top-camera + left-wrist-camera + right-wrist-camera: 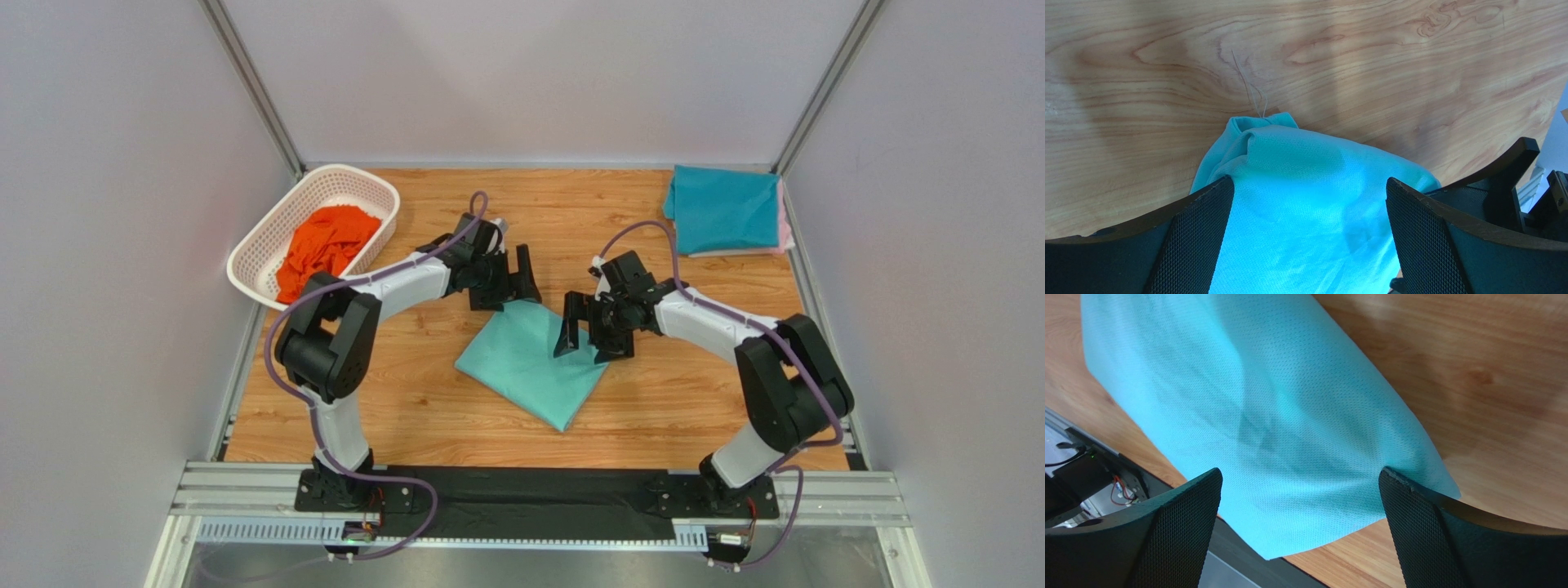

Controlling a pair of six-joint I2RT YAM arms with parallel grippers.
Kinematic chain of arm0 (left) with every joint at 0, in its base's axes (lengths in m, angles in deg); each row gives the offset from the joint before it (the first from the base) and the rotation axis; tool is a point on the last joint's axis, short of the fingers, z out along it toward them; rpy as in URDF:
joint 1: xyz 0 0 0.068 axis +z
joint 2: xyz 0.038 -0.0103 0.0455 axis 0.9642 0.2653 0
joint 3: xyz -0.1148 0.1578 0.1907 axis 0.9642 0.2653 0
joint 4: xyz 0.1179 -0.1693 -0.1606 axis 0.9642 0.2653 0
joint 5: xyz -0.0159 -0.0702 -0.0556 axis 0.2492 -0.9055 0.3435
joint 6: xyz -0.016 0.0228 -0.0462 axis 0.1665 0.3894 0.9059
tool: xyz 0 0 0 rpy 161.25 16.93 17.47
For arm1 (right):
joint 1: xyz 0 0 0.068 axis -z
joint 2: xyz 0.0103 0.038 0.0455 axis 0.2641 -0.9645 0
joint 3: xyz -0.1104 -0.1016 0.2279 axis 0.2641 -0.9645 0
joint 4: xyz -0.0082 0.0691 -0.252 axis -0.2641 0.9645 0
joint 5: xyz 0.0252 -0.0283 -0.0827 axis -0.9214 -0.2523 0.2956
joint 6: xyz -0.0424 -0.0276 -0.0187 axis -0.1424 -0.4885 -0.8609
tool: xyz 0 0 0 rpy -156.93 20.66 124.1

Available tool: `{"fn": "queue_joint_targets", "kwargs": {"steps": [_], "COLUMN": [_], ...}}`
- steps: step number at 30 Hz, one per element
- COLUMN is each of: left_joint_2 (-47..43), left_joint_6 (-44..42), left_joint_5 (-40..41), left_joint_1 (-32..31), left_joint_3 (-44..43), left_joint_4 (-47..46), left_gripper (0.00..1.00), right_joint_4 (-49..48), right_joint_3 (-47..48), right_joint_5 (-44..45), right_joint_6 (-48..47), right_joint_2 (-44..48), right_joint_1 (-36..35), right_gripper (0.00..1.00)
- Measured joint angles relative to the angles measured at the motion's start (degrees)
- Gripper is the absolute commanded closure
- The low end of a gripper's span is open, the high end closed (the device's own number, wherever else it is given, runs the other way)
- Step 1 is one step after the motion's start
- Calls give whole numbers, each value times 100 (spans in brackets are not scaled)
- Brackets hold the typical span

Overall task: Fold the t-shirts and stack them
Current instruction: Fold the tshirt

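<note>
you get bright, even light from above in the overhead view: the pale walls [111,184] wash out flat, and the arms [405,276] throw only short, soft shadows on the wooden table [687,404]. everything there is sharp, but the frame's uprights [252,86] lean outward toward the corners. in your left wrist view the wood grain is sharp, crossed by broad grey shadow bands, and a darker shadow patch lies on the mint-green t-shirt [1309,202]. in your right wrist view the weave reads crisply, a soft shadow crosses the cloth, and a faint sheen sits on the wood at upper right.
</note>
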Motion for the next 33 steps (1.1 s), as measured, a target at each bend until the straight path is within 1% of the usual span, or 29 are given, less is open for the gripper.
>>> {"fn": "queue_joint_targets", "kwargs": {"steps": [4, 8, 12, 15, 19, 23, 26, 30, 33], "left_joint_2": [98, 0, -448, -988, -1794, -2868, -3757, -4951, -5766], "left_joint_6": [7, 55, 210, 310, 345, 343, 343, 343, 354], "left_joint_5": [188, 278, 326, 459, 743, 1029, 1318, 1902, 2378], "left_joint_1": [0, 0, 4, 4, 4, 4, 4, 4, 4], "left_joint_3": [85, 306, 876, 1377, 1526, 1467, 1464, 1526, 1685], "left_joint_4": [57, -4, -127, 59, 448, 627, 850, 1353, 1845], "left_gripper": [0, 0, 0, 0, 0, 0, 0, 0, 0], "right_joint_4": [31, 83, 184, 409, 859, 1104, 1152, 1128, 1252], "right_joint_3": [109, 415, 645, 737, 828, 916, 815, 116, -382], "right_joint_5": [105, 168, 315, 466, 793, 1123, 1283, 1447, 1513], "right_joint_6": [-109, -339, -616, -802, -955, -883, -625, -258, -52], "right_joint_2": [-251, -492, -566, -426, 269, 1443, 2450, 3652, 4022], "right_joint_1": [118, 243, 286, 291, 273, 262, 254, 254, 254], "right_gripper": [0, 0, 0, 0, 0, 0, 0, 0, 0]}}
